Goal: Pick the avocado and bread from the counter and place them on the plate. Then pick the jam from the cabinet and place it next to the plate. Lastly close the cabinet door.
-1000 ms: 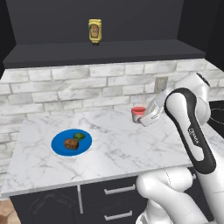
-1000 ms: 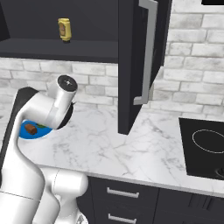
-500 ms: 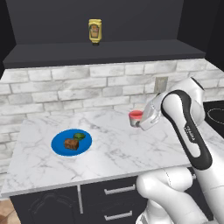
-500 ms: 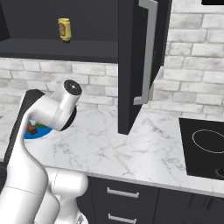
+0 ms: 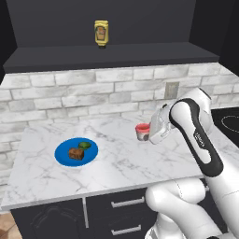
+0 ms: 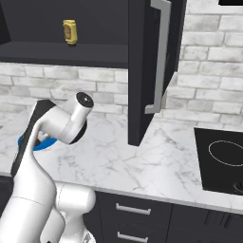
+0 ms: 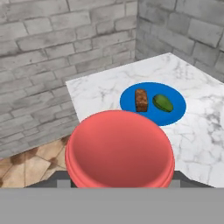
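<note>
The jam (image 5: 142, 131), a small red jar with a pale band, hangs a little above the counter (image 5: 116, 161), with my gripper (image 5: 149, 135) shut on it. It is well to the right of the blue plate (image 5: 63, 151). On the plate lie the brown bread (image 5: 76, 153) and the dark green avocado (image 5: 85, 145). In the hand view the jam (image 7: 120, 151) fills the lower middle, and beyond it lies the plate (image 7: 153, 118) with the bread (image 7: 141, 100) and avocado (image 7: 163, 103). The cabinet (image 5: 107, 56) stands open, its cabinet door (image 6: 152, 71) swung outward.
A yellow bottle (image 5: 101, 32) stands on the cabinet shelf. The open door's metal handle (image 6: 160, 57) juts over the counter to the right of my arm. A black cooktop (image 6: 223, 159) sits at the far right. A brick wall backs the counter.
My gripper has carried the jam downward and slightly left, closer to the counter and the plate. The plate, bread and avocado have stayed put.
</note>
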You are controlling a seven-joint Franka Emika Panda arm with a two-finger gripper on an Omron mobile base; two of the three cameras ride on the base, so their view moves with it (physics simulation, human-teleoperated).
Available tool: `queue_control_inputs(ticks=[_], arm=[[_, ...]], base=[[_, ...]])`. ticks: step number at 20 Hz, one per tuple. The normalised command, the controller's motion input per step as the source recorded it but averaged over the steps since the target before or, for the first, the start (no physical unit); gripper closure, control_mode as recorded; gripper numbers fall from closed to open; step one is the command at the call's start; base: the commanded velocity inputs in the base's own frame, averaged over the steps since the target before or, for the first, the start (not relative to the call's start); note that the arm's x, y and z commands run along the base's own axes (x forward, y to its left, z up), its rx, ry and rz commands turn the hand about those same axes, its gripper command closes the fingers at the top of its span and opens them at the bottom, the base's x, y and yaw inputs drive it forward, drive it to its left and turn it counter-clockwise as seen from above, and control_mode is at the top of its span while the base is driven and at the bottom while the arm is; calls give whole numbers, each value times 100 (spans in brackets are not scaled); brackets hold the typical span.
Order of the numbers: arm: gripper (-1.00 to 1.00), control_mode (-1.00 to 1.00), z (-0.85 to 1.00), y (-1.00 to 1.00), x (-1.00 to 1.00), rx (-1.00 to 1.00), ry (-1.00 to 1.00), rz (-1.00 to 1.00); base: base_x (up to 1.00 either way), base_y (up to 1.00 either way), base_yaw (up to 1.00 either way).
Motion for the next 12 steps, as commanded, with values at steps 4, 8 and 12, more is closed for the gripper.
queue_control_inputs(ticks=[4, 8, 12], arm=[[100, -100, -20, 6, 1, 0, -2, 8], [100, -100, -16, 6, 0, 0, -1, 5], [100, -100, -13, 14, 2, 0, 0, 0]], base=[[0, 0, 0], [0, 0, 0], [0, 0, 0]])
